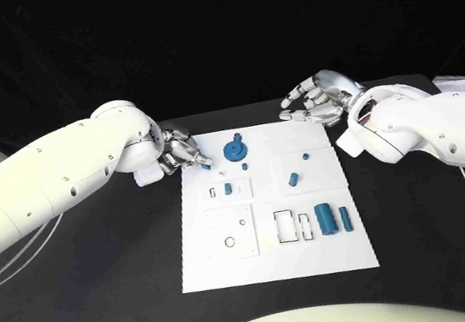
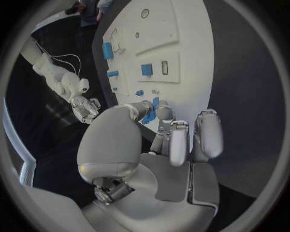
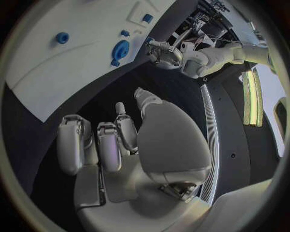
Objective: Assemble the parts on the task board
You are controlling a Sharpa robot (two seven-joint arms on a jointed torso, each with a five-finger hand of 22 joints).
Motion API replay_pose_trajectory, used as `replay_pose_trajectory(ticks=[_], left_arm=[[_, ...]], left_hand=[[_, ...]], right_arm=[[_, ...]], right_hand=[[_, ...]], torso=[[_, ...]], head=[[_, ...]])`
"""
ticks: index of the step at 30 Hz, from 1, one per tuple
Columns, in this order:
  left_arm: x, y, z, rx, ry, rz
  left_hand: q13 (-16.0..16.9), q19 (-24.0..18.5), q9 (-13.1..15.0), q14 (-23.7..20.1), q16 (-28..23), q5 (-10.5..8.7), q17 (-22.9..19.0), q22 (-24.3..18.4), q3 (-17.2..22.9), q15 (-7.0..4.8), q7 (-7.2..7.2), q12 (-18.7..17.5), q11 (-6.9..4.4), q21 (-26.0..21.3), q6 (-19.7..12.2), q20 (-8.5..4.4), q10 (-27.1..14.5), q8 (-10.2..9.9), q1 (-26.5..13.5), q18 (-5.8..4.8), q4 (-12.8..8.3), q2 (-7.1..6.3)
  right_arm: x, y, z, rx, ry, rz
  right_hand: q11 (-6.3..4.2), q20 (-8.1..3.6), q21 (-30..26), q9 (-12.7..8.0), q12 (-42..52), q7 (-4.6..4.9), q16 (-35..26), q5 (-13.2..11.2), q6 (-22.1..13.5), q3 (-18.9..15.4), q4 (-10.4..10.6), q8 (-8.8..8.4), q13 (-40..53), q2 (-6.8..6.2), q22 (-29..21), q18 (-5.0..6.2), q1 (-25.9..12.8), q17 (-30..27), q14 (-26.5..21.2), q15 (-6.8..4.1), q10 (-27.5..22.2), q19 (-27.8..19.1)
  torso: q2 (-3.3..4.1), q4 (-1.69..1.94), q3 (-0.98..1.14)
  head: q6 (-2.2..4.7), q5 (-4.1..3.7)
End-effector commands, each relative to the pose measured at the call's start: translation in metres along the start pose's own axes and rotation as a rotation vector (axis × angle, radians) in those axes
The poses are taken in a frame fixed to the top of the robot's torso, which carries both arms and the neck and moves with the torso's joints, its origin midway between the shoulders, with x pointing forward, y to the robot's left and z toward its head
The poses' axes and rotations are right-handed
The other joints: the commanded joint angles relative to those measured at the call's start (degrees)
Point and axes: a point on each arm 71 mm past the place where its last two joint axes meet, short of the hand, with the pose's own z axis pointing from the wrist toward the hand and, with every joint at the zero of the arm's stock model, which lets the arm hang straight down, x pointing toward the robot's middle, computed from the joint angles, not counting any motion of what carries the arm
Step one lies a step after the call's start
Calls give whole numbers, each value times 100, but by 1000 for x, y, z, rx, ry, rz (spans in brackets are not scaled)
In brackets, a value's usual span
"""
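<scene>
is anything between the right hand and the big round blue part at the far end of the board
Nothing visible. The right hand hovers over bare black table past the task board corner, and only bare board separates it from the round blue part.

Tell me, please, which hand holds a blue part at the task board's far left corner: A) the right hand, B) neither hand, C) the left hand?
C: the left hand pinches a small blue part at the task board corner, while the right hand holds nothing.
</scene>
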Motion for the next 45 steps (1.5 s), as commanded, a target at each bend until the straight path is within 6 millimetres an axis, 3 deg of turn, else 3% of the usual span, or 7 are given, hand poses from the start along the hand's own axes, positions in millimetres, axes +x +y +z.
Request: replay_pose_trajectory(ticks=[1, 19, 33, 45], left_arm=[[4, -3, -4, 5, -18, -19], [35, -1, -12, -12, -93, 99], [54, 0, -6, -20, -83, 143], [60, -1, -5, -19, -68, 163]], left_hand=[[-8, 34, 182, 495, 38, 28, 1258, 9, 891, -38, -50, 27, -4, 25, 57, 7, 40, 32, -32, -94, -848, 23], [10, 117, 228, 522, 75, 35, 1325, 114, 1093, -62, -72, 58, -28, 90, 101, -15, 117, 71, -169, -118, -976, -20], [21, 128, 236, 526, 82, 33, 1336, 127, 1138, -67, -77, 69, -34, 98, 116, -21, 140, 78, -199, -121, -1003, -26], [-22, 126, 238, 523, 75, 33, 1324, 122, 1155, -70, -79, 44, -35, 96, 117, -23, 126, 80, -209, -119, -1013, -29]], right_arm=[[0, 0, -1, -9, 10, -3], [1, -4, -2, -2, 12, -2], [3, -4, -3, -1, 14, -1], [3, -5, -3, 0, 20, 0]], right_hand=[[3, 20, -22, -4, 9, 6, -23, 29, -43, 31, -6, 0, 350, 7, 680, 110, -47, 1094, 483, 26, -7, 107], [3, 20, -22, -4, 9, 6, -23, 29, -43, 31, -6, 0, 350, 7, 680, 110, -47, 1094, 483, 26, -7, 107], [1, 19, -33, -3, 7, 3, -26, 35, -38, 38, -9, 7, 343, 5, 674, 112, -54, 1091, 483, 24, -9, 105], [1, 19, -33, -3, 7, 3, -26, 35, -38, 38, -9, 7, 343, 5, 674, 112, -54, 1091, 483, 24, -9, 105]], torso=[[-12, 9, -5], [-50, 45, -31], [-37, 41, -20], [-44, 37, -13]], head=[[-3, 6], [-71, 22], [-107, 31], [-132, 43]])
